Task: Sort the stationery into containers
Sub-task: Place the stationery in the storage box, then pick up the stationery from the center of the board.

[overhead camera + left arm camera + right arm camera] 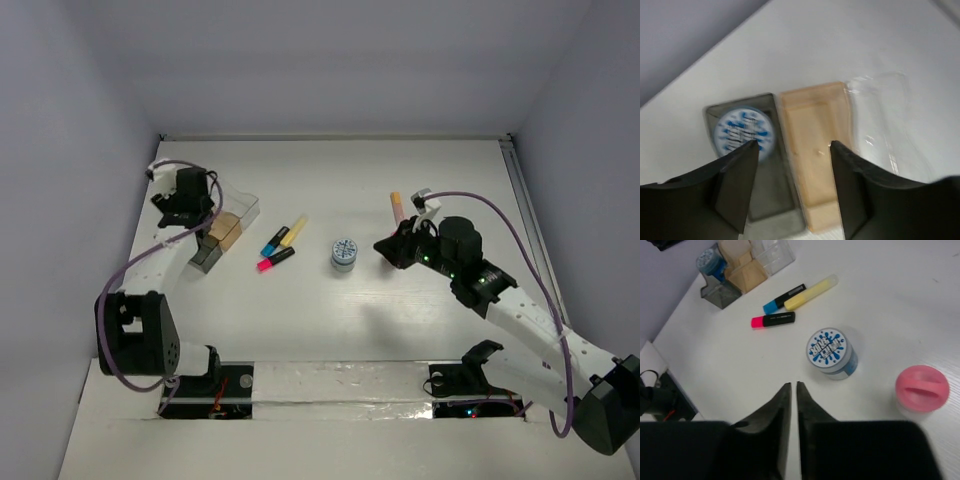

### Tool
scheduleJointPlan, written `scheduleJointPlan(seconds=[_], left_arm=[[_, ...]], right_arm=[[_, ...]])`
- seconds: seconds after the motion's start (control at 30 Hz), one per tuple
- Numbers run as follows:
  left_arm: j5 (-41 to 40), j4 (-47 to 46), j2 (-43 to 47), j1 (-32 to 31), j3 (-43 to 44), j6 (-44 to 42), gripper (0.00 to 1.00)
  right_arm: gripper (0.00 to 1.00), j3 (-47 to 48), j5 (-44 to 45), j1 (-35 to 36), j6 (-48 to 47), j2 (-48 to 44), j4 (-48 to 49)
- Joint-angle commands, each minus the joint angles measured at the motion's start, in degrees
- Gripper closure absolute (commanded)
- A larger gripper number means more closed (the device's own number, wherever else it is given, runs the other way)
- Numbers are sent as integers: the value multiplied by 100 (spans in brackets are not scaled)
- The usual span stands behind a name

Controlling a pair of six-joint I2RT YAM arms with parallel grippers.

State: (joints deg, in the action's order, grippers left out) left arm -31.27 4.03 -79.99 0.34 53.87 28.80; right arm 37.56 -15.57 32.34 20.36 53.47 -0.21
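The left gripper (792, 145) jaws stand apart over the smoky grey box (767, 200), which seems to hold a round blue-and-white tin (742, 131). The right gripper (793, 386) jaws are nearly together, empty. Three highlighters (277, 260) lie on the smooth white table (400, 320).

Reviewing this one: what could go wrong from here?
The upright tube with the pink cap stands close beside the right gripper; a careless swing might topple it. The blue-capped black highlighter and the yellow highlighter lie nearly touching, so pinching one may drag the other.
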Motion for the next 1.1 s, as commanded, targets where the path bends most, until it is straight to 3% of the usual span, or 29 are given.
scheduleJointPlan(seconds=[0.0,0.07,0.13,0.23,0.3,0.33,0.37,0.4,0.43,0.47,0.53,0.63,1.07], left_arm=[[121,-184,693,-971,124,-234,52],[16,-131,826,-1804,72,-130,76],[33,-165,976,-2343,-86,3,100],[278,-665,976,-3494,-411,47,100],[480,-1156,732,-4361,-587,12,94],[577,-1316,599,-4584,-631,3,81],[778,-1465,302,-4769,-667,29,73],[823,-1667,160,-5076,-650,56,63],[833,-1721,19,-5209,-632,47,38],[824,-1756,-104,-5306,-588,47,28],[771,-1862,-403,-5500,-500,-14,13],[753,-2046,-649,-5571,-456,-102,8],[394,-1977,-1713,-5571,168,-419,13]], right_arm=[[91,-108,607,45,-32,-319,100],[100,-205,1036,45,12,-469,126],[100,-267,1292,45,64,-670,144],[100,-346,1846,45,143,-855,135],[85,-355,2145,45,161,-961,82],[75,-372,2242,45,170,-988,65],[36,-372,2408,45,179,-1014,39],[19,-372,2462,45,179,-1014,38],[10,-381,2489,45,196,-1014,38],[2,-372,2489,45,196,-1006,38],[0,-364,2445,45,179,-944,38],[0,-346,2427,45,161,-839,47],[1,-320,2375,45,109,-786,47]])
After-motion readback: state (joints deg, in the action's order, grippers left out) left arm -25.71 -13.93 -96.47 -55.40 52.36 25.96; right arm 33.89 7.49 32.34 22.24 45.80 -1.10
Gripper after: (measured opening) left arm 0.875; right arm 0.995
